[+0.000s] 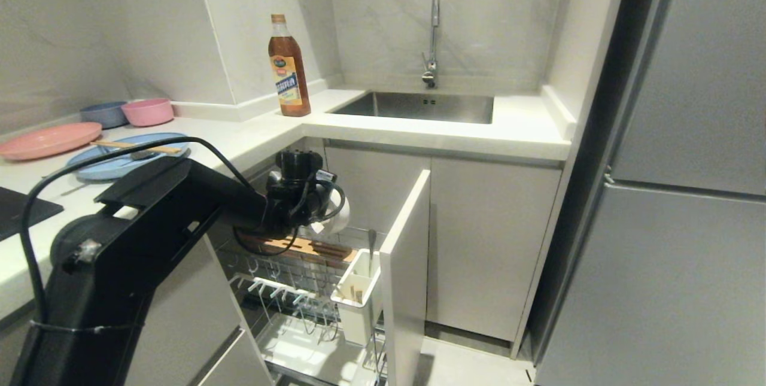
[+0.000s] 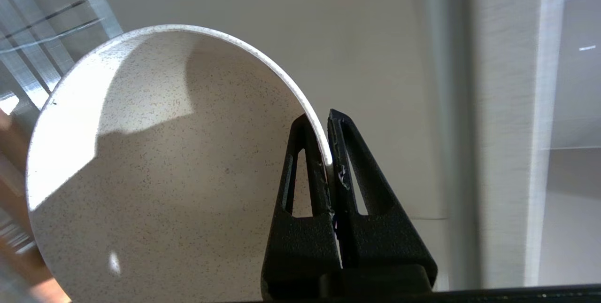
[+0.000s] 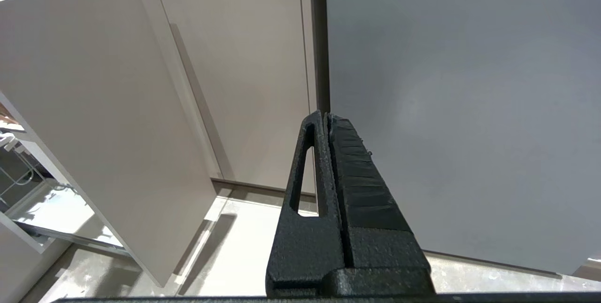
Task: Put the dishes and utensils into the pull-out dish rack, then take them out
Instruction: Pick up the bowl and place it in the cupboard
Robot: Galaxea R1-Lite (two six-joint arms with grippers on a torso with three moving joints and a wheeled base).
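My left gripper (image 2: 324,120) is shut on the rim of the cream-white speckled bowl (image 2: 164,152), one finger inside the rim and one outside. In the head view the left gripper (image 1: 326,215) holds the bowl (image 1: 343,222) tilted on edge, just above the back of the pull-out dish rack (image 1: 311,308), over its slotted wooden block (image 1: 311,248). The light-blue plate (image 1: 114,164) lies on the counter at the left with the wooden chopsticks (image 1: 137,146) across it. My right gripper (image 3: 325,117) is shut and empty, out of the head view, pointing toward the cabinet and fridge.
The rack's white utensil cup (image 1: 359,290) stands beside the front panel (image 1: 407,272), with a thin metal stem standing in it. A pink plate (image 1: 48,139) and small pink and grey-blue bowls sit at the back left. A brown bottle (image 1: 288,69), the sink (image 1: 419,106) and a fridge (image 1: 688,194) are beyond.
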